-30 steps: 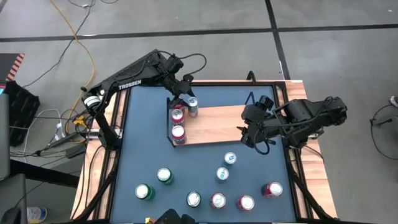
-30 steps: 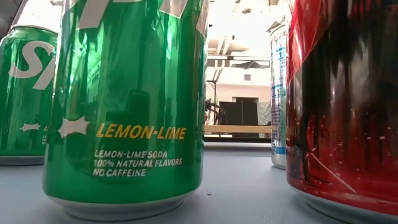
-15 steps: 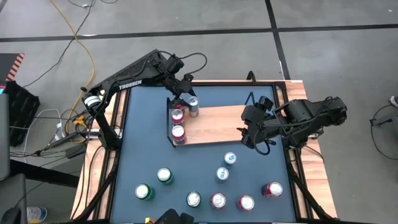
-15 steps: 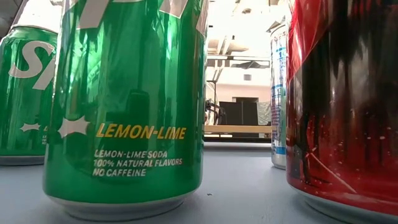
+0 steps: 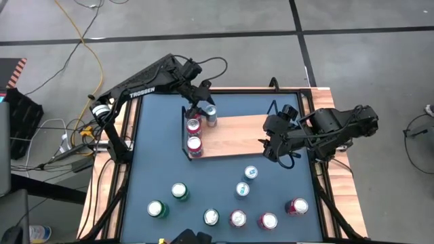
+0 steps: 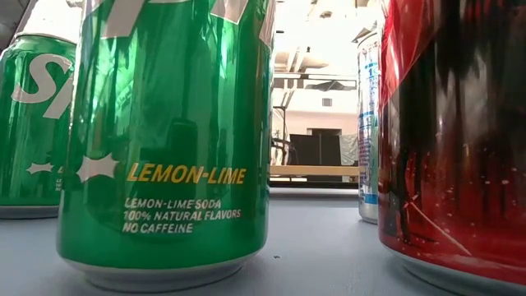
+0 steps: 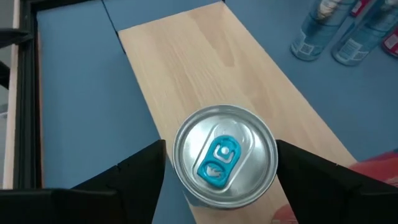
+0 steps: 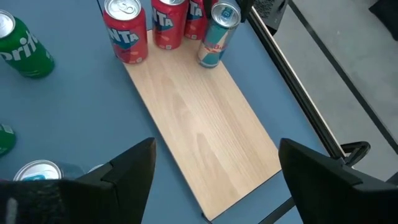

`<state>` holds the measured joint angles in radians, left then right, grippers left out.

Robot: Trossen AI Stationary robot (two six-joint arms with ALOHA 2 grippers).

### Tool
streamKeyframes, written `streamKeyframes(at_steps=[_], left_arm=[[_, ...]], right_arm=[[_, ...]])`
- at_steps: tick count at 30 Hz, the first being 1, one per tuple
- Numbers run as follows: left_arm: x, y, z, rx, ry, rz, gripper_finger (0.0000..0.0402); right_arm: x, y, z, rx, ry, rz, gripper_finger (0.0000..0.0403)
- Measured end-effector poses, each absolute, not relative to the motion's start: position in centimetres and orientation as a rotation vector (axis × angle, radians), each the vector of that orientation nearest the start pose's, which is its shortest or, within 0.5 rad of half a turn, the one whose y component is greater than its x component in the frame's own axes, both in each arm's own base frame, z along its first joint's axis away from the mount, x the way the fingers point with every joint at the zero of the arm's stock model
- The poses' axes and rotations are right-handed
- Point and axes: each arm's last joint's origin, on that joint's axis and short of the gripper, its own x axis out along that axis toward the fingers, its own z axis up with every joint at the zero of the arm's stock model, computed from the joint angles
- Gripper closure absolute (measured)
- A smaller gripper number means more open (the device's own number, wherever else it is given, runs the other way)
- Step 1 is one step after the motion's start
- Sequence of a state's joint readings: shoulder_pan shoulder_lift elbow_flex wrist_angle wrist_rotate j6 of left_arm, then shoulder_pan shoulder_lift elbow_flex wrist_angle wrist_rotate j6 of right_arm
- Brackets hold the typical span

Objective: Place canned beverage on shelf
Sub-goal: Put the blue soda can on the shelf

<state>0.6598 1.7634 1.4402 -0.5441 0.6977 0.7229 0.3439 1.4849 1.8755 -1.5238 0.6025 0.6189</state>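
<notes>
The shelf (image 5: 237, 135), a light-wood board, lies across the table's far half. A silver can with a blue tab (image 7: 225, 155) stands upright on its base at the board's left end, near the far edge (image 5: 210, 115). Three red cans (image 5: 194, 134) stand next to it on the board. My left gripper (image 5: 203, 107) is open, one finger on each side of the silver can's top, with a thin gap showing. My right gripper (image 5: 274, 146) hovers open above the shelf's right end (image 8: 199, 118), nothing between its fingers.
Loose cans stand on the blue tabletop's near half: two green (image 5: 179, 191), two blue-and-white (image 5: 250, 173), and a near row of silver and red ones (image 5: 268, 221). The shelf's middle and right part is bare wood. A black frame (image 5: 319, 176) edges the table.
</notes>
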Motion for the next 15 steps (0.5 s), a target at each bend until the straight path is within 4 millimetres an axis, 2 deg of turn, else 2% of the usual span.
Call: streamKeyframes(at_steps=[7,15], left_arm=[[31.24,21.88,28.07,0.146,0.609,-0.263,0.0123],[31.08,21.75,28.03,0.107,0.629,-0.263,0.0122]], right_arm=[[23.14,6.54,43.23,0.046,0.882,-0.521,0.0078],[23.23,6.45,43.27,0.051,0.874,-0.525,0.0078]])
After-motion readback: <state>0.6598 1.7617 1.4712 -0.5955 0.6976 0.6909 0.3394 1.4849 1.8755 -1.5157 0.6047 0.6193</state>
